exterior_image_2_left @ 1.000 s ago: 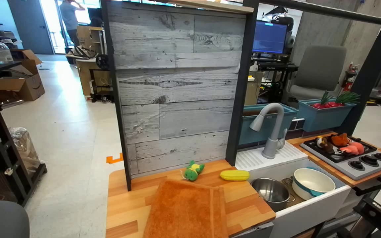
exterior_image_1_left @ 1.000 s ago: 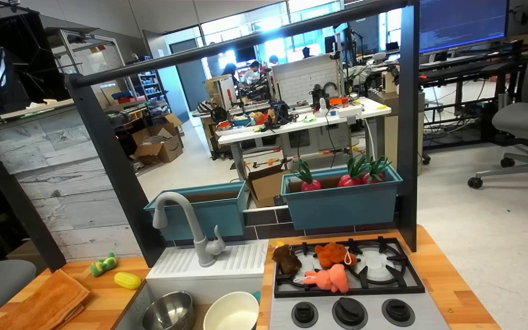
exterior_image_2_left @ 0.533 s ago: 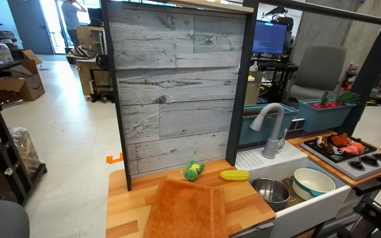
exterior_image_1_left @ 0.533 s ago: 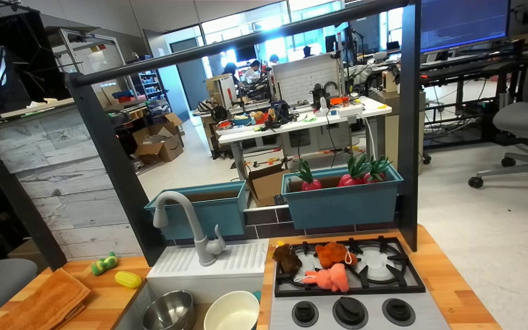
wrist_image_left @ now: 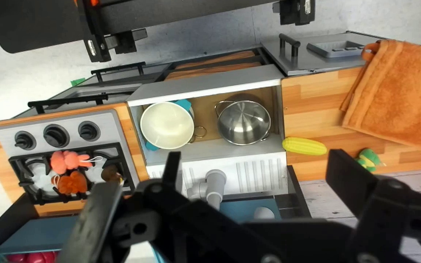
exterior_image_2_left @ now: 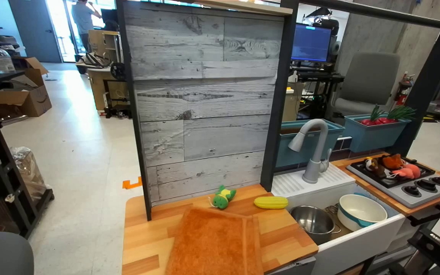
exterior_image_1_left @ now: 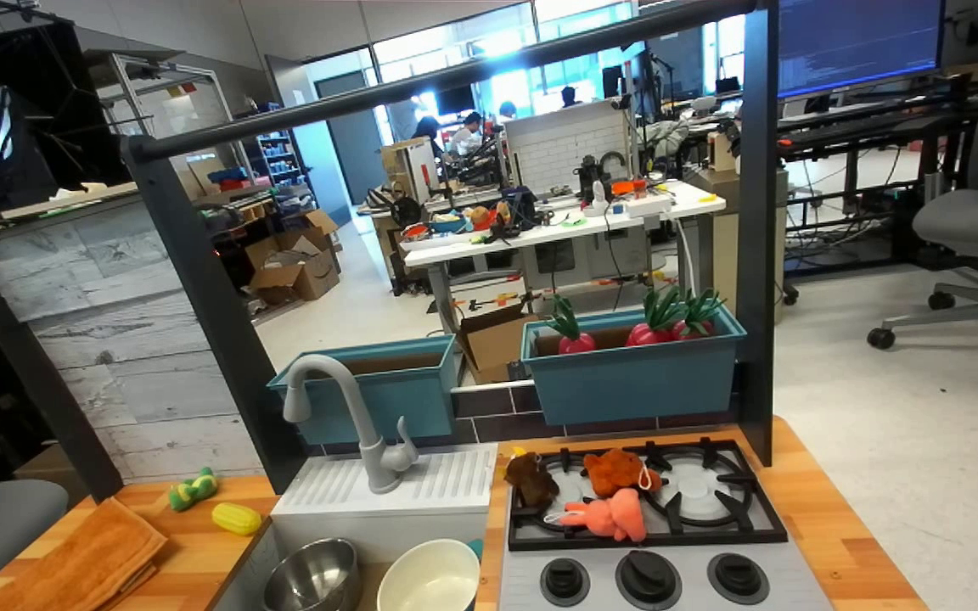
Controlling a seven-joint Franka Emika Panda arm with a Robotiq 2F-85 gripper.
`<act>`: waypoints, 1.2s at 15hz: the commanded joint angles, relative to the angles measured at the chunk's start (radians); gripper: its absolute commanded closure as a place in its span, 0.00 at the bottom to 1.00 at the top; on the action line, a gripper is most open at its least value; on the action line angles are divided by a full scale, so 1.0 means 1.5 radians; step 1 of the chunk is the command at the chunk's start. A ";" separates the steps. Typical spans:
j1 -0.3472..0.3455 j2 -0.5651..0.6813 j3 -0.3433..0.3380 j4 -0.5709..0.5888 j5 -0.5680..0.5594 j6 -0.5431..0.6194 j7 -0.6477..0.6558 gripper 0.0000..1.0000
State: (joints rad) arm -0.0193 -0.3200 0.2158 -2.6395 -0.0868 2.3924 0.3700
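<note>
While my pincer (wrist_image_left: 255, 164) hangs spread, I hold nothing yet.
Corn (wrist_image_left: 304, 146) lies on the counter (wrist_image_left: 311, 96), the steel pot (wrist_image_left: 244, 122) empty.

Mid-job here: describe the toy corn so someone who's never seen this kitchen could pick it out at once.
From the white sink, go to the wooden counter that bears the orange towel. The toy corn lies there beside the sink's edge, between the sink and a plush toy. Unlike that plush toy, which is partly green, it is yellow all over, long and ribbed.
</note>
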 commanded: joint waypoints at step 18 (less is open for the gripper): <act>0.103 0.194 -0.161 0.086 0.499 0.101 -0.546 0.00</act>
State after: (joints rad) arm 0.1231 -0.0820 -0.0245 -2.6038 0.5061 2.5866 -0.2537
